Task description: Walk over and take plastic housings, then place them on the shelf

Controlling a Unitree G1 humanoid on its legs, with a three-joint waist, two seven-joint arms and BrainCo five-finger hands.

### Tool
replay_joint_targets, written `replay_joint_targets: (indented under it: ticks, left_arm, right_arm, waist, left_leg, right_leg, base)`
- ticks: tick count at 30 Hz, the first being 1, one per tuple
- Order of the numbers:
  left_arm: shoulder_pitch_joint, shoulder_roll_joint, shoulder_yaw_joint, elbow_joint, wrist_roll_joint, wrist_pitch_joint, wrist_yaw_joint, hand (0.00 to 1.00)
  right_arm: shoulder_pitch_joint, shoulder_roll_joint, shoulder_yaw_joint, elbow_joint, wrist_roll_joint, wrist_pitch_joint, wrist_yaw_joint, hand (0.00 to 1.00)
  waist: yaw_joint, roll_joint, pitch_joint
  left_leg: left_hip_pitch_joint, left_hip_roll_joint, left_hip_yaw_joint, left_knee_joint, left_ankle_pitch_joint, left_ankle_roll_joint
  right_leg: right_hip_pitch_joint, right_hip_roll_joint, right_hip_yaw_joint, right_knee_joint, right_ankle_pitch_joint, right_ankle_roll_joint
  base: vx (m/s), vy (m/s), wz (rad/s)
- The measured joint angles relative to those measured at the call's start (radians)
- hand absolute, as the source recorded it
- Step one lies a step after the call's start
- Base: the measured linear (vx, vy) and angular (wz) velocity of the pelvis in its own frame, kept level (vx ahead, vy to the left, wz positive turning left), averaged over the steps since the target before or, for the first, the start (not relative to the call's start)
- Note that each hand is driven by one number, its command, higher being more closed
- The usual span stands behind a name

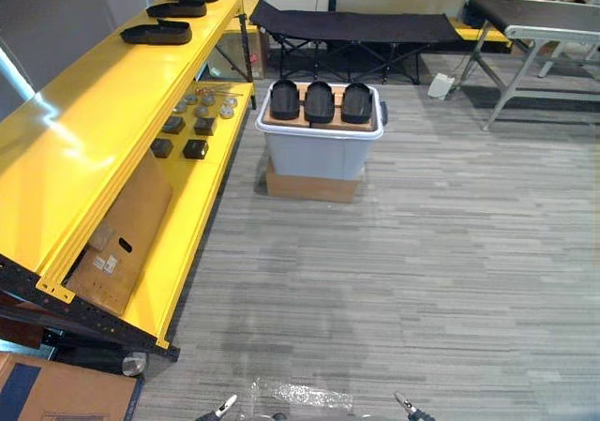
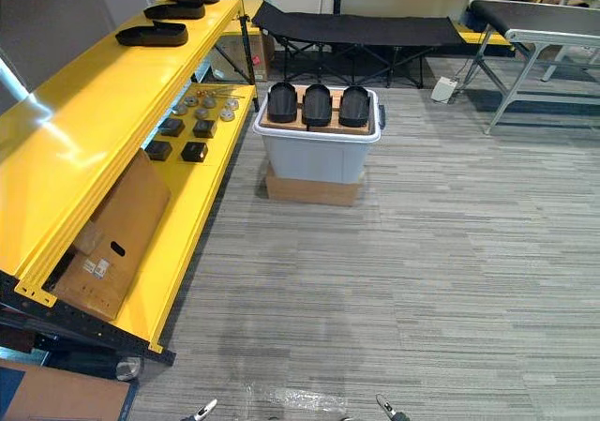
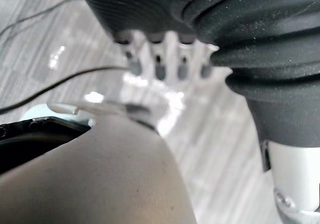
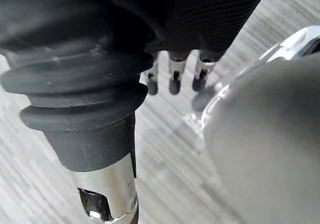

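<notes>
Black plastic housings [image 1: 319, 102], grey bin [image 1: 314, 156], yellow shelf [image 1: 84, 144]

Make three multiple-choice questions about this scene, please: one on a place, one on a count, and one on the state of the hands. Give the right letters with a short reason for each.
1. Where do the housings near the room's middle lie?
A. on the bare floor
B. on top of the grey bin
C. on the black cot

2. How many shelf housings lie on the yellow top shelf?
A. one
B. three
C. five

3. How are the left hand and the right hand?
A. both open, holding nothing
B. both shut on a housing
C. left shut on a box

Answers:
1 B: they lie in a row on the bin's top.
2 B: three dark shapes lie at the shelf's far end.
3 A: each wrist view shows its hand straight and empty.
</notes>
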Motion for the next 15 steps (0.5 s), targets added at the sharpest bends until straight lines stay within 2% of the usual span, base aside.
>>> replay_joint_targets:
  ticks: [5,8,10,12,13,15]
  left_arm:
    - [0.002,-0.001,0.0,0.002,-0.022,-0.005,-0.002,0.0]
    - [0.0,0.003,0.0,0.017,-0.019,-0.005,-0.062,0.0]
    - [-0.001,0.005,-0.001,0.019,-0.021,-0.004,-0.097,0.0]
    - [-0.003,0.019,-0.018,0.019,-0.042,-0.003,-0.118,0.0]
    - [-0.004,0.027,-0.028,0.018,-0.046,-0.003,-0.119,0.0]
    - [-0.012,0.033,-0.041,0.022,-0.075,-0.002,-0.113,0.0]
  right_arm:
    - [0.004,0.006,0.004,0.0,0.036,-0.015,0.047,0.0]
    - [0.013,0.006,0.027,-0.001,0.036,-0.044,0.059,0.0]
    - [0.013,0.006,0.039,-0.008,0.036,-0.06,0.06,0.0]
    - [0.017,0.008,0.039,-0.033,0.036,-0.072,0.057,0.0]
    - [0.018,0.009,0.039,-0.041,0.04,-0.074,0.058,0.0]
    - [0.009,0.003,0.038,-0.06,0.099,-0.089,0.06,0.0]
  waist:
    - [0.0,-0.001,0.003]
    - [0.0,-0.005,0.005]
    - [0.0,-0.007,0.009]
    - [-0.001,-0.024,0.019]
    - [0.0,-0.031,0.021]
    - [-0.004,-0.03,0.033]
  left_leg:
    - [0.012,-0.001,0.021,-0.011,0.001,-0.001]
    - [0.012,-0.003,0.027,-0.015,0.002,0.0]
    - [0.01,-0.008,0.027,-0.013,0.001,0.001]
    - [0.003,-0.026,0.026,0.006,-0.028,0.02]
    - [-0.002,-0.032,0.023,0.02,-0.044,0.03]
    - [-0.002,-0.03,0.026,0.052,-0.069,0.055]
  right_leg:
    - [-0.001,0.0,0.003,-0.004,0.0,0.0]
    - [-0.008,-0.002,0.004,0.002,-0.005,-0.007]
    - [-0.038,-0.014,0.003,0.06,-0.039,-0.016]
    - [-0.111,-0.056,0.006,0.245,-0.136,-0.007]
    - [-0.133,-0.071,0.009,0.305,-0.16,-0.003]
    - [-0.285,-0.115,0.011,0.597,-0.182,0.016]
  base:
    - [-0.05,-0.003,-0.11]
    - [-0.03,-0.005,-0.06]
    - [-0.01,0.01,0.02]
    - [0.01,0.034,0.07]
    - [0.0,0.03,-0.04]
    - [0.03,0.034,-0.08]
